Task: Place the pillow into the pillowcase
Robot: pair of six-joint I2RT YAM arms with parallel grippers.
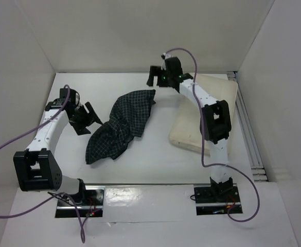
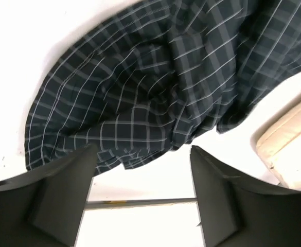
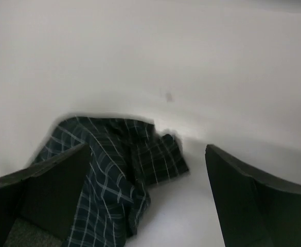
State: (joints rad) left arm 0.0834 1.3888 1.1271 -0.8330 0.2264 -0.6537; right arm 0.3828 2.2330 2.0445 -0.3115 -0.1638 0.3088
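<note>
The pillowcase (image 1: 122,126), dark with a thin white check, lies crumpled on the white table between the two arms. To its right lies the cream pillow (image 1: 186,128), flat, with my right arm crossing over it. My left gripper (image 1: 93,121) is open just left of the pillowcase, with nothing between its fingers. In the left wrist view the pillowcase (image 2: 155,87) fills the space beyond the open gripper (image 2: 142,154), and a pillow (image 2: 289,144) corner shows at right. My right gripper (image 1: 157,82) is open above the cloth's far corner. The right wrist view shows the pillowcase (image 3: 114,170) beneath the open gripper (image 3: 147,154).
White walls close in the table on the left, back and right. A metal rail (image 1: 249,134) runs along the right side beside the pillow. The arm base plates (image 1: 81,198) sit at the near edge, with purple cables trailing from both arms.
</note>
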